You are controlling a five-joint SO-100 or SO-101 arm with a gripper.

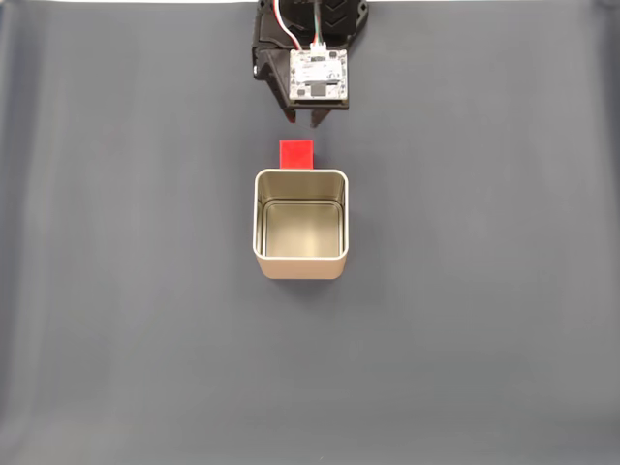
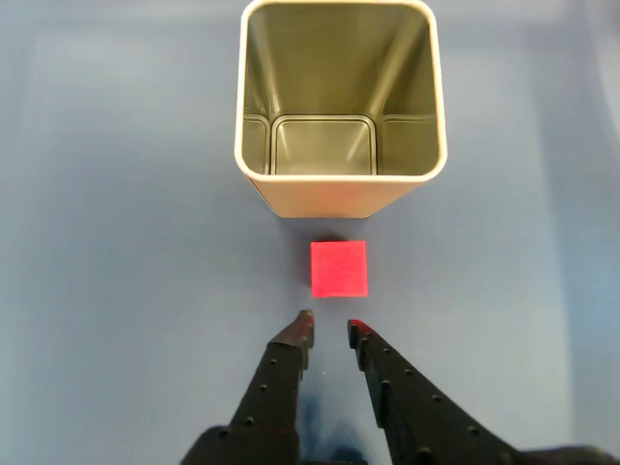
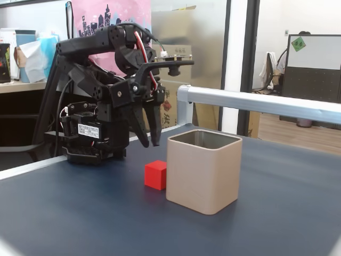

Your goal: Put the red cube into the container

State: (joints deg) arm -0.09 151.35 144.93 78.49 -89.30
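The red cube point(image 2: 338, 268) rests on the dark mat, just short of the container point(image 2: 334, 199), a square open-topped tin that is pale gold outside and shiny inside, with nothing in it. My gripper point(image 2: 330, 325) hangs above the mat just behind the cube, its black fingers a small gap apart and holding nothing. In a fixed view from above, the gripper point(image 1: 302, 123) is above the cube point(image 1: 297, 153), which lies close against the container's point(image 1: 300, 266) top rim. In a fixed side view, the gripper point(image 3: 151, 143) points down above and behind the cube point(image 3: 155, 175), left of the container point(image 3: 202, 173).
The arm's base point(image 3: 93, 141) stands at the mat's far edge. An aluminium rail point(image 3: 256, 102) runs behind the table at the right. The dark mat point(image 1: 116, 291) spreads wide on both sides of the tin.
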